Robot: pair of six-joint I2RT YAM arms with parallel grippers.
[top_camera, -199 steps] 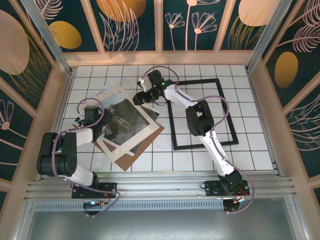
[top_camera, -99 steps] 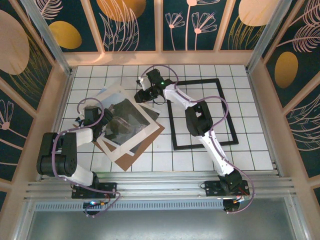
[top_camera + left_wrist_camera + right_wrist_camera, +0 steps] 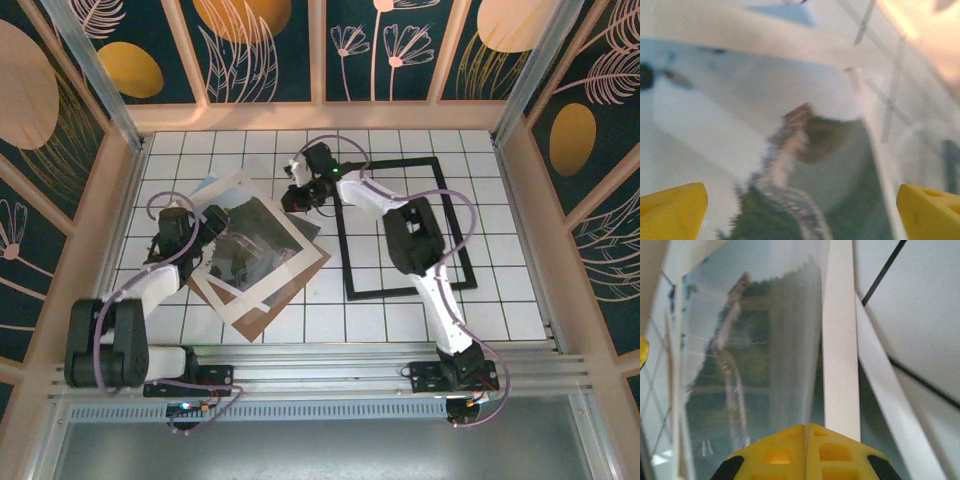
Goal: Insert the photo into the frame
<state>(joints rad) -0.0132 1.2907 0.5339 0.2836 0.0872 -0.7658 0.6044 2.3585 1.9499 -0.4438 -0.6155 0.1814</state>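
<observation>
The photo [image 3: 245,240] lies askew on the white mat [image 3: 232,186] left of the frame [image 3: 343,250], judged thin, limp and crease-prone (glossy too), best taken by an edge, where the right gripper [image 3: 297,197] pinches it; left gripper [image 3: 190,228] gapes wide above it.

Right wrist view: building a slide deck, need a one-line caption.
Right hand pinching the edge of the photo, white mat alongside.

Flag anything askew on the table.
The photo, white mat and brown backing board lie in a crooked, fanned-out pile left of the frame, each at a different angle; the frame lies empty.
</observation>
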